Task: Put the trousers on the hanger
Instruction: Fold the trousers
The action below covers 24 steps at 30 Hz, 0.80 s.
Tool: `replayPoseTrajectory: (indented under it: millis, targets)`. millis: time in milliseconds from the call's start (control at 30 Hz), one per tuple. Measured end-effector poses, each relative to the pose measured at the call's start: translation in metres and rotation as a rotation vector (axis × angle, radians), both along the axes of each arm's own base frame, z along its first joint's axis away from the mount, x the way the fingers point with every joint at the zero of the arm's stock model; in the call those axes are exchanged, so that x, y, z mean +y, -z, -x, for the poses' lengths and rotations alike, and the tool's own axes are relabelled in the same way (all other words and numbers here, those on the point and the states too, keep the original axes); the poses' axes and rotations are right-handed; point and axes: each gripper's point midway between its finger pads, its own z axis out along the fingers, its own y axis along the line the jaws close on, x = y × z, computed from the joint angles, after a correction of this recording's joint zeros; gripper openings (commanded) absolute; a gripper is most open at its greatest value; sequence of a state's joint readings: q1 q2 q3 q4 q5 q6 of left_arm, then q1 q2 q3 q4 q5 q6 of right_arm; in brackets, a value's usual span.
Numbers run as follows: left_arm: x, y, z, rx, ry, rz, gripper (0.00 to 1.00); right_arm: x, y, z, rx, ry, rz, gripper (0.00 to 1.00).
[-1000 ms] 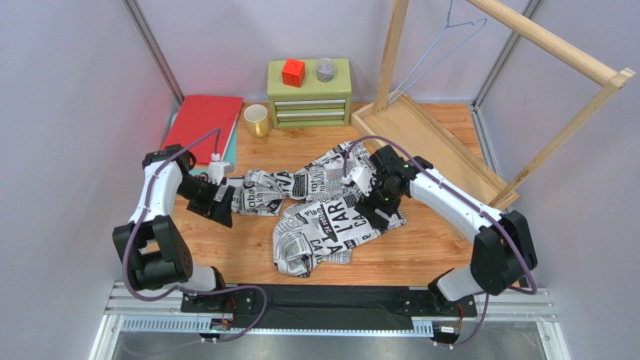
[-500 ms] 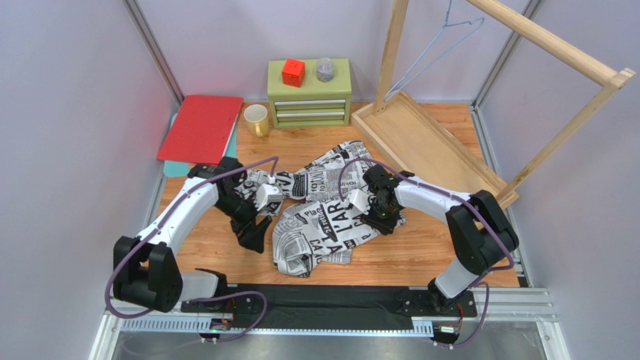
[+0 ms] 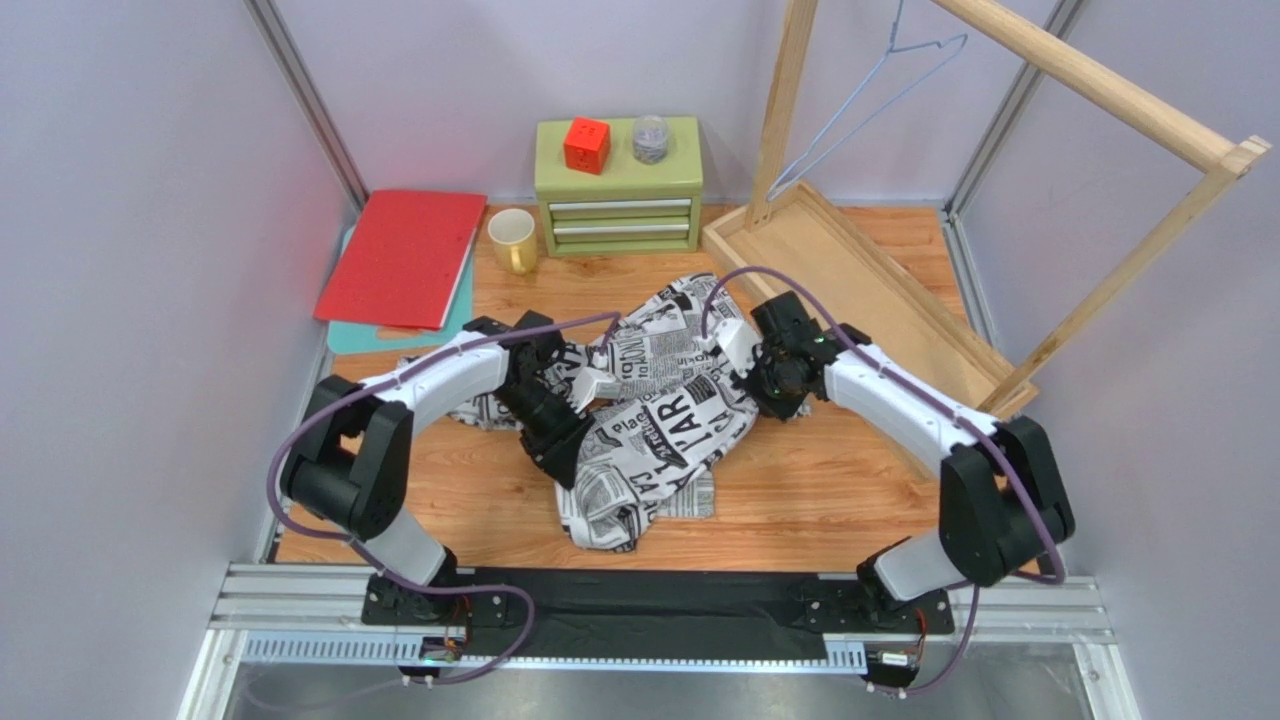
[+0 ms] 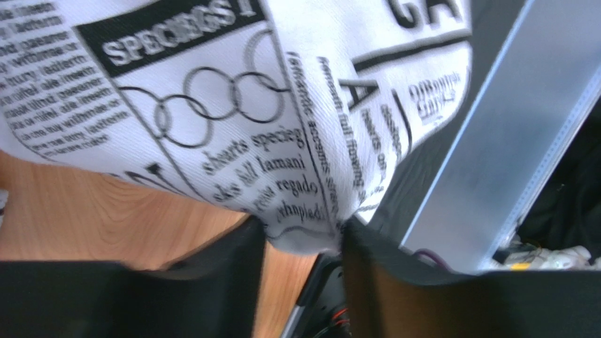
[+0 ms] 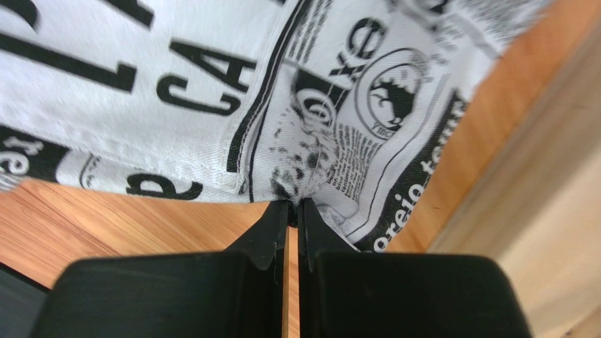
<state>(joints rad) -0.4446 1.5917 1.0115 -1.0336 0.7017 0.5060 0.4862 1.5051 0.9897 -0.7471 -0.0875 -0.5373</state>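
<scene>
1. Nearest me, the trousers lie bunched on the wooden counter, between the two arms and well apart from the hanger.
2. The left end effector has a fold of the cloth's left side between its two fingers. The fold touches both, but I cannot tell whether the grip is firm.
3. The right end effector has its fingers pressed together, pinching a printed edge at the right side of the trousers, just above the wood.
4. Further back on the left I see a red folder and a yellow cup.
5. Behind them stands a small green chest of drawers with a red cube and a small jar on top.
6. Farthest, at the right rear, the hanger hangs from the wooden rack, bare of cloth.
</scene>
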Motion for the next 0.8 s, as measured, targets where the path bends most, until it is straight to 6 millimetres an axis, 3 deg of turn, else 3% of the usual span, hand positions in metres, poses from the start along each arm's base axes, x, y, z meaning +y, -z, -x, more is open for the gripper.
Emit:
replayPoseTrajectory:
  millis: [33, 133, 233, 367, 433, 500, 567, 600, 633, 667, 700, 800]
  targets:
    - [0.0, 0.004, -0.002, 0.006, -0.013, -0.015, 0.0, 0.003, -0.015, -0.007, -0.046, 0.023, -0.032, 0.0]
    - [0.013, 0.009, -0.019, 0.006, -0.108, -0.053, 0.0, 0.011, -0.051, -0.019, -0.139, 0.057, -0.115, 0.0]
    - [0.05, -0.005, -0.056, -0.029, -0.286, -0.065, 0.0, 0.022, -0.076, -0.021, -0.175, 0.067, -0.195, 0.0]
    - [0.104, -0.069, -0.122, -0.262, -0.409, -0.085, 0.0, 0.05, -0.097, -0.015, -0.166, 0.04, -0.291, 0.0]
    - [0.115, -0.11, -0.142, -0.417, -0.378, -0.111, 0.0, 0.067, -0.115, -0.013, -0.173, 0.022, -0.341, 0.0]
    - [0.115, -0.151, -0.159, -0.563, -0.332, -0.127, 0.0, 0.071, -0.136, -0.022, -0.208, 0.039, -0.375, 0.0]
    - [0.105, -0.181, -0.172, -0.667, -0.286, -0.129, 0.07, 0.064, -0.154, -0.038, -0.261, 0.076, -0.393, 0.0]
    - [0.097, -0.19, -0.177, -0.697, -0.266, -0.125, 0.22, 0.054, -0.16, -0.048, -0.289, 0.107, -0.395, 0.0]
    - [0.09, -0.192, -0.181, -0.702, -0.252, -0.123, 0.27, 0.043, -0.163, -0.057, -0.311, 0.141, -0.389, 0.0]
    - [0.081, -0.191, -0.186, -0.696, -0.242, -0.119, 0.35, 0.031, -0.163, -0.064, -0.326, 0.174, -0.378, 0.0]
    - [0.074, -0.186, -0.193, -0.678, -0.242, -0.121, 0.54, 0.017, -0.161, -0.071, -0.337, 0.211, -0.361, 0.0]
    - [0.069, -0.156, -0.223, -0.595, -0.278, -0.153, 0.65, -0.019, -0.146, -0.081, -0.353, 0.292, -0.28, 0.0]
